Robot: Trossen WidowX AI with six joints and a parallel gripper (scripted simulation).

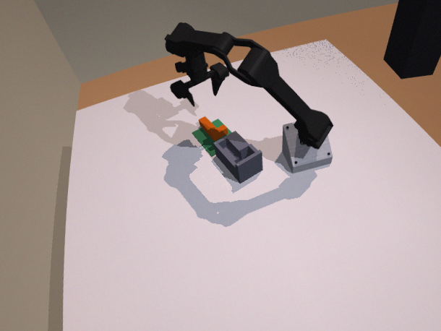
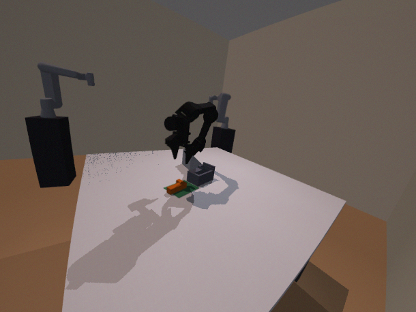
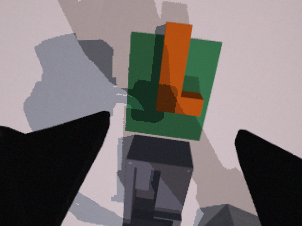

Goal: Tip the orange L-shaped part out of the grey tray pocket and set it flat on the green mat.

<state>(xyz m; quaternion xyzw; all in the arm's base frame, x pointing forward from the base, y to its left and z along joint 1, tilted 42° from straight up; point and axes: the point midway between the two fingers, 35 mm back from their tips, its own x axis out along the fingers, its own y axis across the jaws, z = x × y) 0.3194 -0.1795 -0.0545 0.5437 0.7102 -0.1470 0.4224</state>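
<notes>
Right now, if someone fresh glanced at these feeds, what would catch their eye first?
The orange L-shaped part lying on the green mat, just beyond the grey tray, whose pocket stands vacant. Next, the black gripper hanging above the part, fingers spread wide and holding nothing.
</notes>
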